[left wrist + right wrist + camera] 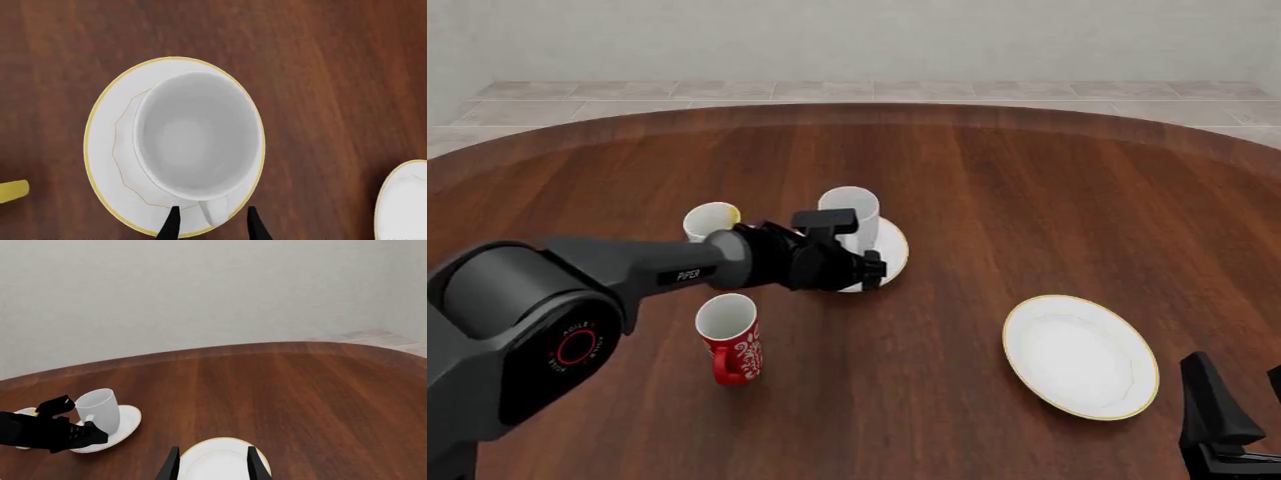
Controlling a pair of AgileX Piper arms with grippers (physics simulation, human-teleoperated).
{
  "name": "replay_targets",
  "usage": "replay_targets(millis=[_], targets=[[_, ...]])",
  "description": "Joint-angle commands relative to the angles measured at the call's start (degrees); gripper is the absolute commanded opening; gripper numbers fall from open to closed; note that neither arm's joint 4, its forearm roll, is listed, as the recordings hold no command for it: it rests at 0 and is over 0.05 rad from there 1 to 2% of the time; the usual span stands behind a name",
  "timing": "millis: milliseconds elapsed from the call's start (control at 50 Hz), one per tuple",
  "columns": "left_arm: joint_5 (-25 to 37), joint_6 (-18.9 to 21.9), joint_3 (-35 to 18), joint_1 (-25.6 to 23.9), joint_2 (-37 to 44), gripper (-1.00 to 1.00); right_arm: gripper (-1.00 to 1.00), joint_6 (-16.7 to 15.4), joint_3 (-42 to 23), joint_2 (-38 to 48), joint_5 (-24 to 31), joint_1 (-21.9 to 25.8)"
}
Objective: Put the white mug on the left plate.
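Observation:
The white mug (197,135) (849,208) (100,409) stands upright on the left plate (103,150) (892,250) (129,424), a small round white plate with a thin yellowish rim. My left gripper (213,224) (868,268) hovers at the near side of the mug. Its fingers are open on either side of the mug's handle (215,214) and do not press it. My right gripper (212,464) (1232,425) is open and holds nothing, low at the near right of the table.
A larger gold-rimmed plate (1081,355) (223,460) (403,200) lies to the right, just beyond my right gripper. A white-and-yellow mug (711,220) stands left of the plate. A red patterned mug (730,338) stands nearer, under the left arm (681,270).

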Motion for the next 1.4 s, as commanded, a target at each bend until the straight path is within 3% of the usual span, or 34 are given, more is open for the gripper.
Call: replay_targets(millis=[20, 1400], targets=[[0.0, -0.2, 1.8, 0.2, -1.1, 1.00, 1.00, 0.0, 0.0, 0.0, 0.0, 0.0], [2.2, 3.8, 4.1, -0.5, -9.5, 1.00, 1.00, -0.1, 0.0, 0.0, -0.1, 0.1]])
